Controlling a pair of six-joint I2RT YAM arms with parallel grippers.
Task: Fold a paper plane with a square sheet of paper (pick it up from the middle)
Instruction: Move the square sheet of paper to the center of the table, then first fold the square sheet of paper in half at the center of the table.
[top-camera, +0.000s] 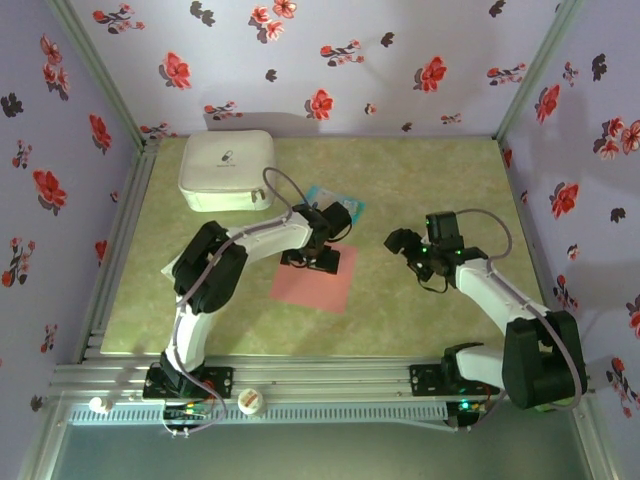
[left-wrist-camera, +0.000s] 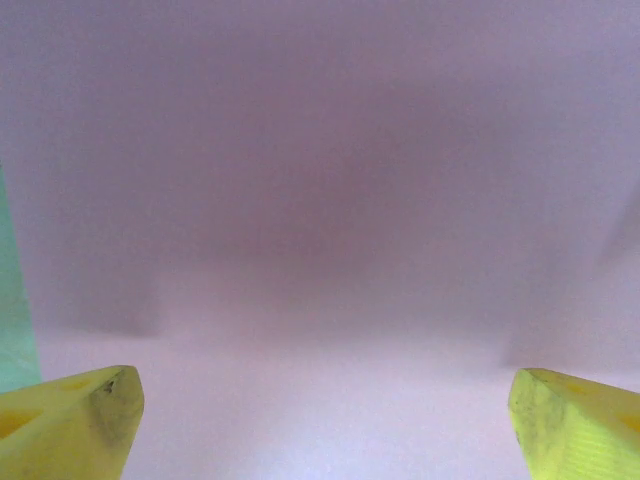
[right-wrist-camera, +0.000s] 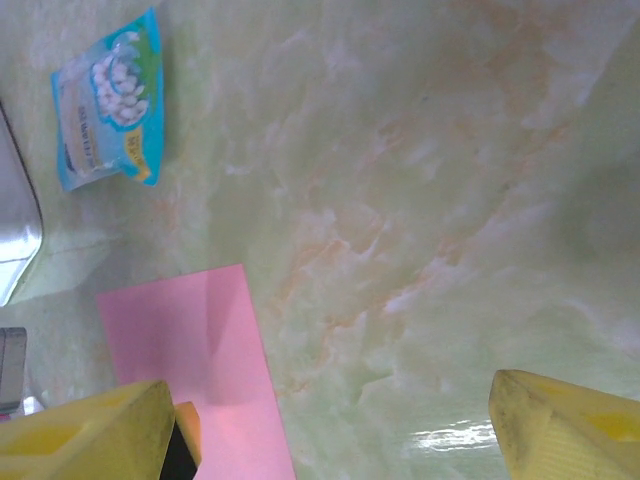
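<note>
The square sheet of paper (top-camera: 312, 282) lies flat on the bench (top-camera: 420, 180) beneath and between the wide-spread left jaws, apparently lined up for a mid-sheet pinch, while the right jaws, also released and empty, hover with the sheet off to one side

The square sheet of paper (top-camera: 310, 287) is salmon-pink and matte. It lies flat and unfolded near the middle of the green marbled tabletop (top-camera: 420, 180), turned slightly askew.
</note>
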